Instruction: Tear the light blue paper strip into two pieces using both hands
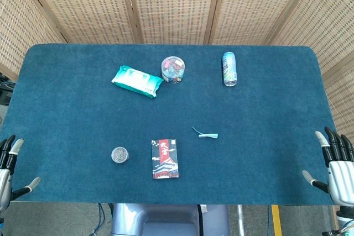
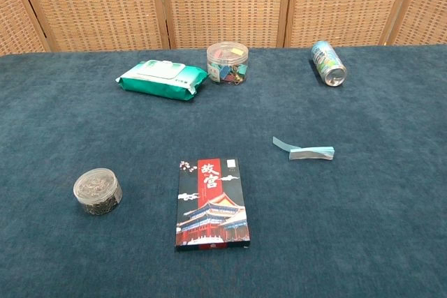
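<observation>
Light blue paper strip [image 2: 304, 150] lies whole (one end kinked upward).

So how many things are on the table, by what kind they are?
Wipes pack: 1
Clip jar: 1
Can: 1
Paper strip: 1
Small round tin: 1
Card box: 1
Total: 6

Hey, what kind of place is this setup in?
Probably an indoor robot test bench: a table covered in teal cloth, woven rattan screens fencing it off, and unrelated props laid out, like a wet-wipes pack and a drink can.
</observation>
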Tool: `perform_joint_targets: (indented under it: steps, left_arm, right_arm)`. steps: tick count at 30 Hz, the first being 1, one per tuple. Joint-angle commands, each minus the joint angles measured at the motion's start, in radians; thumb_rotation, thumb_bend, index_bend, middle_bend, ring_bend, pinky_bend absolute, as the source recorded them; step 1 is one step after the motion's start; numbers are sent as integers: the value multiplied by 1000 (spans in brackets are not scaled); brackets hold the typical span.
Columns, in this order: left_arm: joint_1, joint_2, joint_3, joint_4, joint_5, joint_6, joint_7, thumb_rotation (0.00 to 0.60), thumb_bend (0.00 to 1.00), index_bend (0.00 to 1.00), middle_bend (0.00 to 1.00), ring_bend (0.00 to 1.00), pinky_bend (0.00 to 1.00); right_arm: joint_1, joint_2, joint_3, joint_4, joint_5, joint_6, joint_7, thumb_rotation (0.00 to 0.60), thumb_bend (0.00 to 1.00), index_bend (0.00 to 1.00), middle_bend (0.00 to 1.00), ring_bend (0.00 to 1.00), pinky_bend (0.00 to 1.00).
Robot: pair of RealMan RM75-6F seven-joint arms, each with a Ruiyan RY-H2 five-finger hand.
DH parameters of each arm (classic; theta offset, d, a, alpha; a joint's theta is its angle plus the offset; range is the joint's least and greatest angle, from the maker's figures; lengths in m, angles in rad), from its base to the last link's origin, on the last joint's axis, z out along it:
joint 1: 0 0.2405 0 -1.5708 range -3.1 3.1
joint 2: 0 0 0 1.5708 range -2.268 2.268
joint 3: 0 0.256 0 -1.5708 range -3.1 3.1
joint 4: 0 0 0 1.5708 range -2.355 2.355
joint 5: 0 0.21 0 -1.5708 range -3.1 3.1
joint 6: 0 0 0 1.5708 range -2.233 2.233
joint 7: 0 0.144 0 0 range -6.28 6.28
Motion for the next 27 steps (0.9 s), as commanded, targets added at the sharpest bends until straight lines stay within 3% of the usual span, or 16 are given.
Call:
perform_joint_targets:
  steps: [1, 6, 12, 17, 19, 22, 27]
  left_arm:
    - [-1, 0, 0, 2, -1, -2, -1, 600, 0, 0, 0, 0, 0]
    - [-1, 0, -1, 1, -3, -3, -3, 600, 0, 0, 0, 0, 0]
    - [-4, -8, -7, 6, -1, 0, 8, 600, 0, 0, 0, 0, 0]
    - [-10, -20, -14, 8, -20, -15, 29, 600, 0, 0, 0, 0, 0]
    - [-16, -25, -26, 2, -35, -22, 43, 600, 0, 0, 0, 0, 0]
    - [-22, -31, -34, -1, -49, -31, 60, 600, 0, 0, 0, 0, 0]
    - [-36, -39, -51, -5, -87, -56, 87, 600, 0, 0, 0, 0, 0]
  right_arm:
    - [0, 0, -2, 1, -2, -1, 0, 600, 0, 15, 0, 0, 0]
    - [5, -1, -6, 3, -7, -13, -2, 600, 0, 15, 0, 0, 0]
    - [58, -4, -2, 8, -2, -102, -23, 600, 0, 32, 0, 0, 0]
    - [188, 20, 28, -34, 0, -286, -21, 600, 0, 144, 0, 0, 0]
    - [281, 23, 69, -57, 26, -401, -11, 600, 0, 220, 0, 0, 0]
    - [357, 9, 110, -58, 77, -493, -14, 600, 1, 310, 0, 0, 0]
    - [493, -63, 175, -40, 231, -656, -90, 600, 102, 346, 0, 0, 0]
